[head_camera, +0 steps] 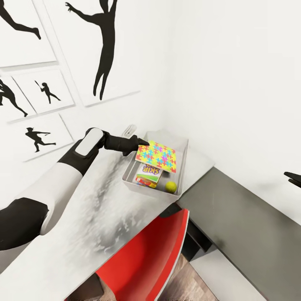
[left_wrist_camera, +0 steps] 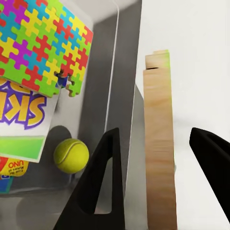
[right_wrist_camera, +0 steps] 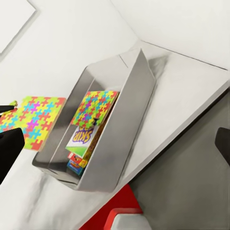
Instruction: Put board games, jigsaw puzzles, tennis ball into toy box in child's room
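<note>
Centre frame, your toy box (head_camera: 184, 147) already holds the Skip-Bo game (head_camera: 151, 171), tennis ball (head_camera: 170, 187) and a jigsaw puzzle (head_camera: 157, 156) on top. Your left gripper (head_camera: 142, 144) hovers at its edge, fingers apart, empty. Other toys I cannot confirm.

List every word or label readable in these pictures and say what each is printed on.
"SKIP": purple letters on the Skip-Bo box in the toy box, partly under the jigsaw puzzle.
"UNO": on the small red box beneath it.
Smaller print under "UNO": too small to read.
</note>
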